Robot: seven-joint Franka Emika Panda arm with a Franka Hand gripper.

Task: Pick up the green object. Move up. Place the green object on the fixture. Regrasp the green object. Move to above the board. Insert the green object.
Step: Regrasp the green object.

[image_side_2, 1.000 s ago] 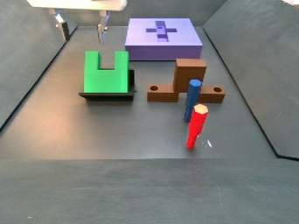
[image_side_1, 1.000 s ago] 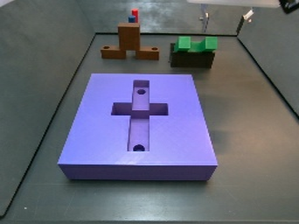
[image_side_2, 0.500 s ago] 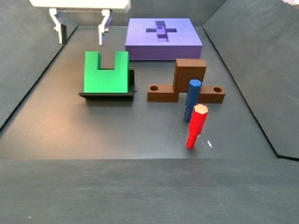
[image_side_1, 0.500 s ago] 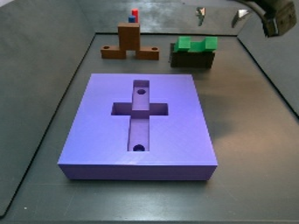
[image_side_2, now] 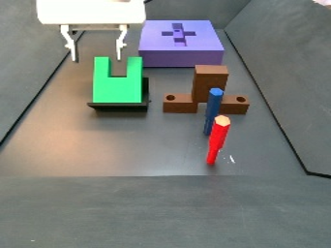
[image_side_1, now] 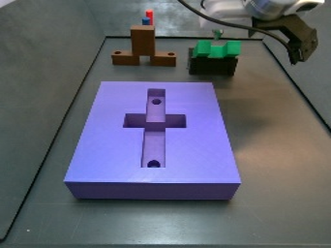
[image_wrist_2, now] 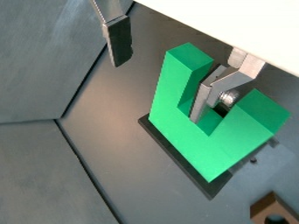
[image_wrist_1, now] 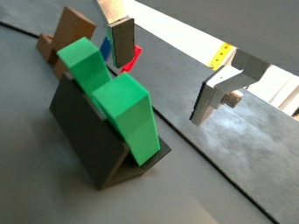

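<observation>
Green object (image_side_2: 116, 81): bright U-shaped block, resting tilted on dark fixture (image_side_2: 119, 105). Gripper (image_side_2: 95, 43) above it, fingers apart. Purple board (image_side_1: 155, 138) with cross recess at 1 o'clock.

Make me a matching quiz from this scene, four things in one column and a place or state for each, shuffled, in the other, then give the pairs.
Things:
1. green object
2. gripper
3. board
4. red peg

Places or states:
A. standing upright on the floor beside a blue peg
B. resting on the fixture
C. open, above the green object
D. cross-shaped recess empty

Pairs: 1-B, 2-C, 3-D, 4-A
</observation>
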